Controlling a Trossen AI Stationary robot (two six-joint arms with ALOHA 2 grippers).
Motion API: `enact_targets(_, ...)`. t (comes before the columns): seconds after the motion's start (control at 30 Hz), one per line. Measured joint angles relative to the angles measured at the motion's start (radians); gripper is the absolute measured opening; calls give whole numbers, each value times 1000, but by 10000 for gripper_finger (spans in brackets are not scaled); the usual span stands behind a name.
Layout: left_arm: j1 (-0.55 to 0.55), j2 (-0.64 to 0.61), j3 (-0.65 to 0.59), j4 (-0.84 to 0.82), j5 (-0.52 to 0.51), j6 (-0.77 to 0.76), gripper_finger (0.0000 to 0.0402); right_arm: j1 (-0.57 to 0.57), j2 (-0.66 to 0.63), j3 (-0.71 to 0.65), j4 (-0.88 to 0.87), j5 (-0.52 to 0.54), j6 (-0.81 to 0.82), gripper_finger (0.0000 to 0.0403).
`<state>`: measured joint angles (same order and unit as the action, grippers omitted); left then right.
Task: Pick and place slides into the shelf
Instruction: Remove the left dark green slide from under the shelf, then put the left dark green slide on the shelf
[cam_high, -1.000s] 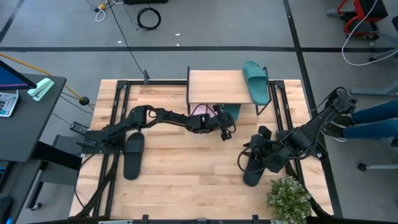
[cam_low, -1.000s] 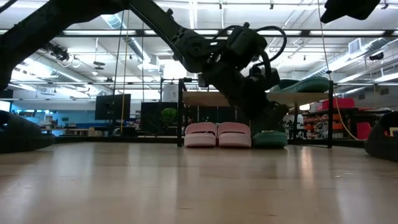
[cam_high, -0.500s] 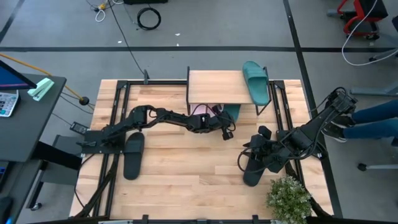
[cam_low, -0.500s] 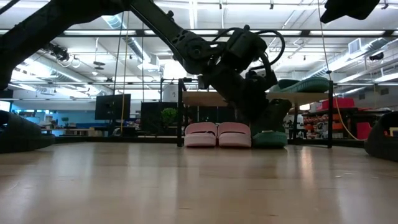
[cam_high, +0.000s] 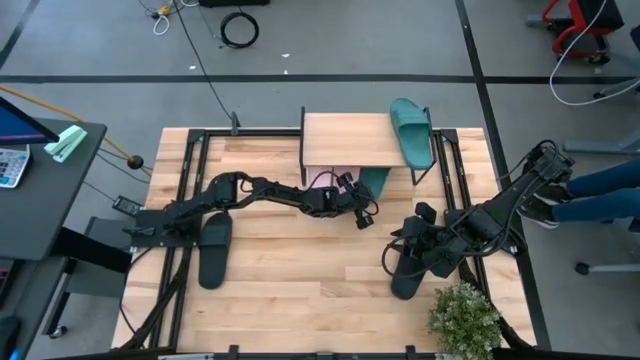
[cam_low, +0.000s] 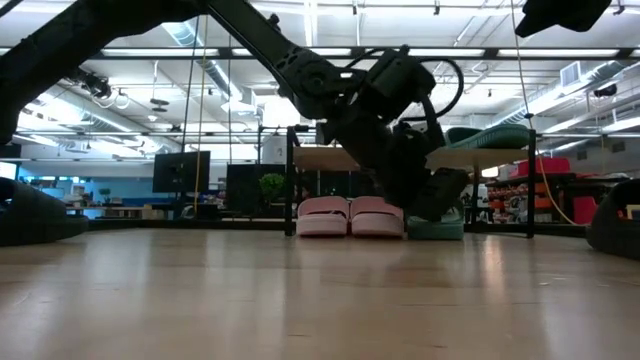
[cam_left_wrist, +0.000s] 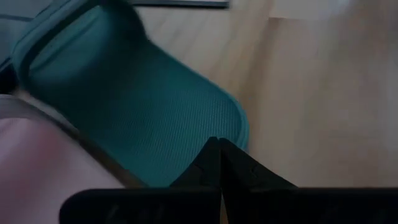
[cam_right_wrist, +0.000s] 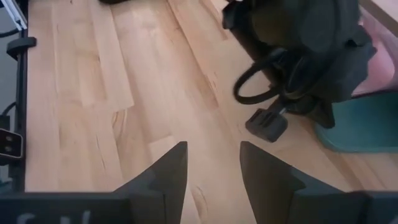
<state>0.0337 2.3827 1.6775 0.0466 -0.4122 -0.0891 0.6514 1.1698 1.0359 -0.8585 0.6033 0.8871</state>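
Teal slide (cam_high: 373, 181) lengthwise under shelf (cam_high: 345, 140), heel outward, left end effector (cam_high: 364, 213) closed, empty.

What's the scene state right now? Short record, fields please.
left gripper: shut, empty, at the heel of the teal slide under the shelf
right gripper: open, empty, above bare table
under shelf: two pink slides side by side, teal one beside them
on shelf: second teal slide
on table: two black slides
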Motion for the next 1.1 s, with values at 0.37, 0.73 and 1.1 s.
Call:
enact_targets(0.37, -155, -23, 0, -64, 54, -121, 1, 0, 0, 0, 0, -147, 90, 153)
enact_targets(0.73, -391, -202, -3, -187, -119, -45, 5, -2, 0, 0, 1, -162, 61, 153)
enact_targets(1.1, -409, -350, -2, -252, -306, 128, 110, -7, 93, 0, 122, -202, -241, 159)
